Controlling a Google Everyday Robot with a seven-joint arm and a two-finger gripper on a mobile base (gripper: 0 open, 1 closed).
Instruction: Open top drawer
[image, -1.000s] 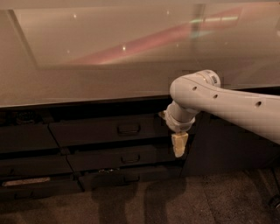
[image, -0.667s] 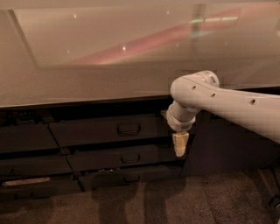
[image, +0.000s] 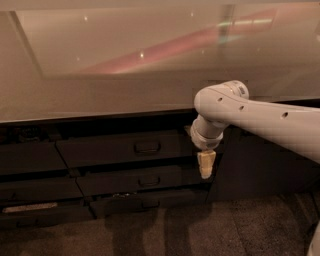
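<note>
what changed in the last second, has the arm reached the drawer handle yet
Something white came into view at the lower right edge. The gripper still hangs pointing down at the right end of the top drawer, well to the right of its handle and not touching it. The drawer front sits where it was.

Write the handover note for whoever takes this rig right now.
Claw: points down in front of the right end of the drawer stack, to the right of the handles and touching none of them.
Top drawer: under the counter edge. None of its inside shows, so it looks shut. Its loop handle is free.
Done: nothing on the drawer itself.
Left: bring the claw left to that handle, grip it and pull the drawer out.
</note>
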